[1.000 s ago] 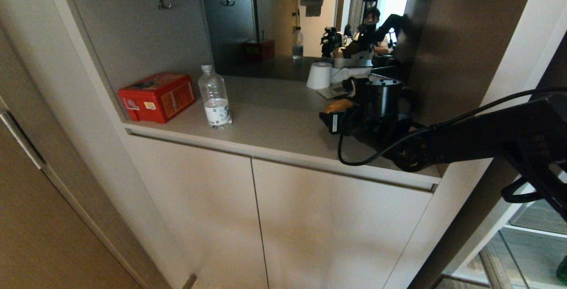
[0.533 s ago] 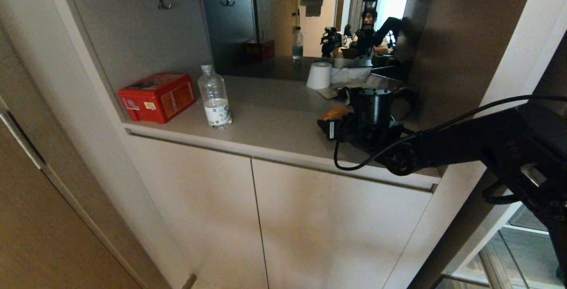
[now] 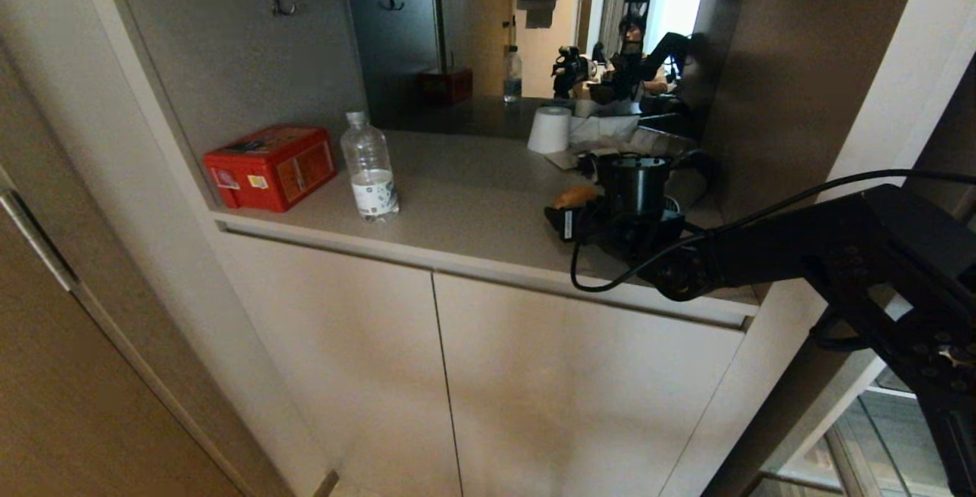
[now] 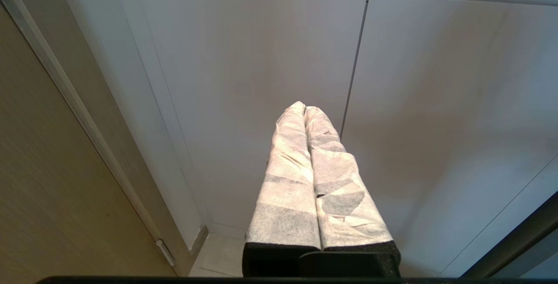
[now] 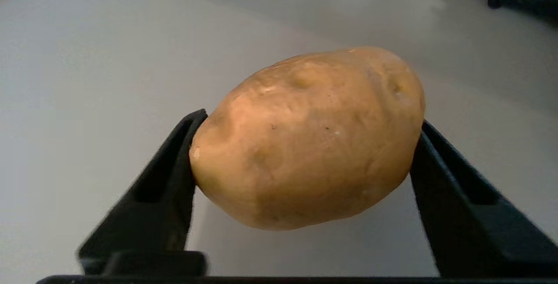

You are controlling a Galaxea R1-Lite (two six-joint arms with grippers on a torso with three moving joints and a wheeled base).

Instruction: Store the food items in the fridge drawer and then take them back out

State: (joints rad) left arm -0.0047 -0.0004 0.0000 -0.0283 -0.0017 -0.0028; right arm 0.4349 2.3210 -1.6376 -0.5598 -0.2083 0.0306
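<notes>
A golden-brown potato [image 5: 309, 136], one of the food items, sits between the black fingers [image 5: 174, 175] of my right gripper [image 5: 311, 120], which touch it on both sides. In the head view the potato [image 3: 576, 196] is low over the right part of the grey counter [image 3: 473, 215], just past the right gripper [image 3: 585, 211]. Whether it rests on the counter I cannot tell. The fridge drawer is out of view. My left gripper [image 4: 304, 107] is parked in front of the white cabinet doors, its white-wrapped fingers pressed together and empty.
On the counter's left stand a red tin box [image 3: 269, 166] and a clear water bottle [image 3: 369, 168]. A white paper roll [image 3: 550, 129] and crumpled wrappers lie at the back by the mirror. The niche's side wall [image 3: 770, 101] is close on the right.
My right arm has sunk and its wrist has come lower over the counter with the potato. The left arm has not moved.
</notes>
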